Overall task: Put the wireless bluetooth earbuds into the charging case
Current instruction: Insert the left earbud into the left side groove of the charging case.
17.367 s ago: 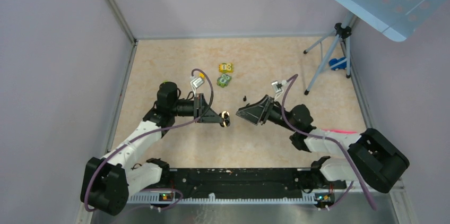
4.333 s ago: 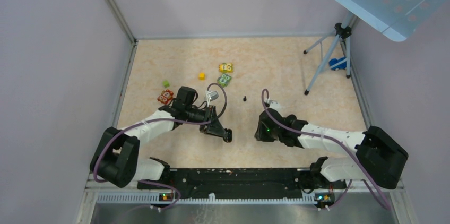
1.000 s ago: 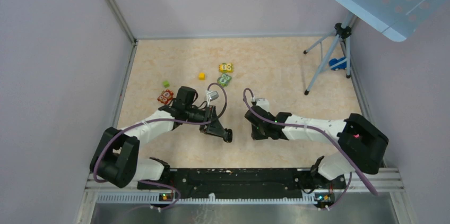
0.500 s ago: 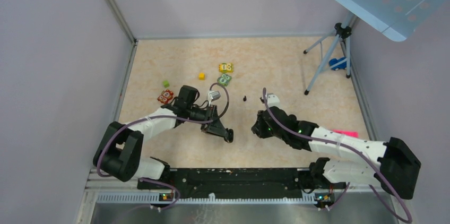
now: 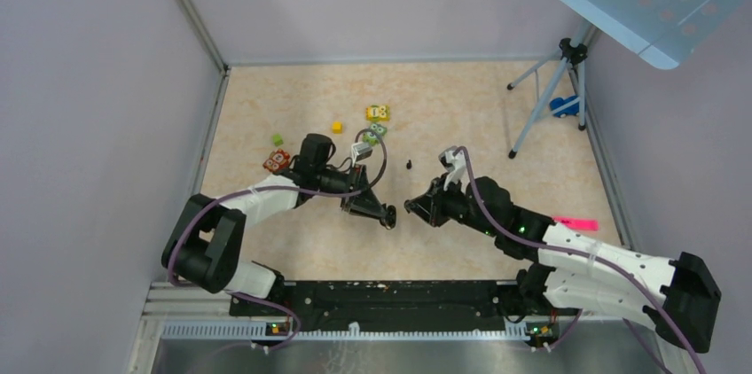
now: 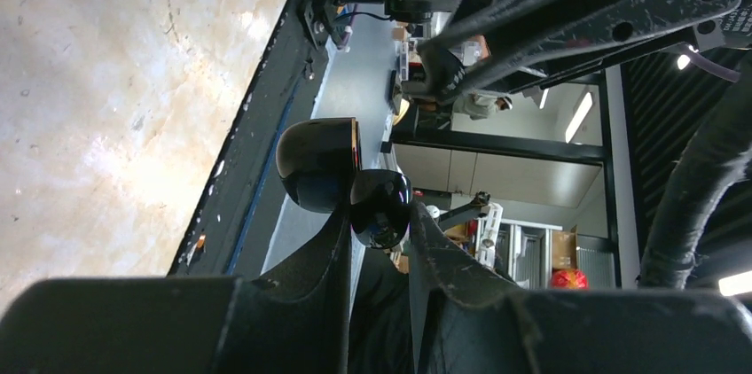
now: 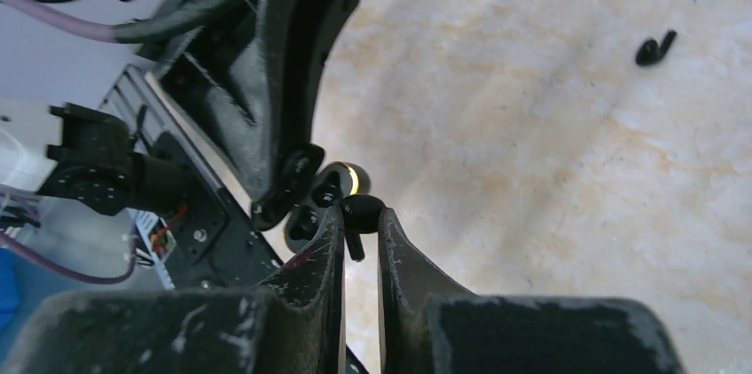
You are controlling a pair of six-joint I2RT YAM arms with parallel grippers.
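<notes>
The black charging case (image 6: 379,206) hangs open above the table with my left gripper (image 6: 379,225) shut on its lower half; its lid (image 6: 317,164) tips to the left. In the top view the case (image 5: 388,218) is at the left fingertips. My right gripper (image 7: 360,219) is shut on one black earbud (image 7: 362,213), held right next to the case (image 7: 310,201); I cannot tell whether they touch. In the top view the right gripper (image 5: 411,206) faces the left one. A second earbud (image 5: 409,164) lies loose on the table behind them, the same earbud (image 7: 654,48) showing in the right wrist view.
Toy blocks lie behind the left arm: yellow (image 5: 378,112), green (image 5: 376,132), red (image 5: 277,161), and tiny yellow (image 5: 337,127) and green (image 5: 278,139) cubes. A tripod (image 5: 545,95) stands at the back right. A pink strip (image 5: 576,223) lies by the right arm.
My right gripper has turned, and its tips with the earbud now sit beside the case. The left gripper has shifted slightly right, still holding the case.
</notes>
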